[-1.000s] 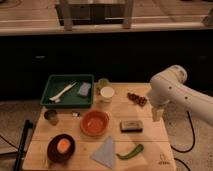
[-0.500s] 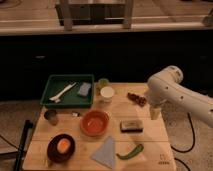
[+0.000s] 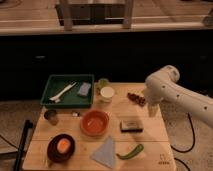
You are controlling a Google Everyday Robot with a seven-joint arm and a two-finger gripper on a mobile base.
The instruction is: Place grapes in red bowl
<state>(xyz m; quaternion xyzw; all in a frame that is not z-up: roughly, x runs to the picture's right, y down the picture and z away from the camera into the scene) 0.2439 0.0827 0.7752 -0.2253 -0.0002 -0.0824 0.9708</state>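
Arm (image 3: 172,91) nudged left; gripper (image 3: 151,110) hangs mid-right, just beside the grapes (image 3: 136,97), probably lining up a grab. Open or closed? Can't tell.

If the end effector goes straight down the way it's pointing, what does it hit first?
Probably bare table, near its right edge: the end effector hangs just right of the grapes, though depth is unclear.

Arm (image 3: 186,98) runs off the right edge. Gripper (image 3: 152,111) hangs just beside the grapes (image 3: 135,97), covering their right end. Items in green tray (image 3: 68,77) unidentifiable.
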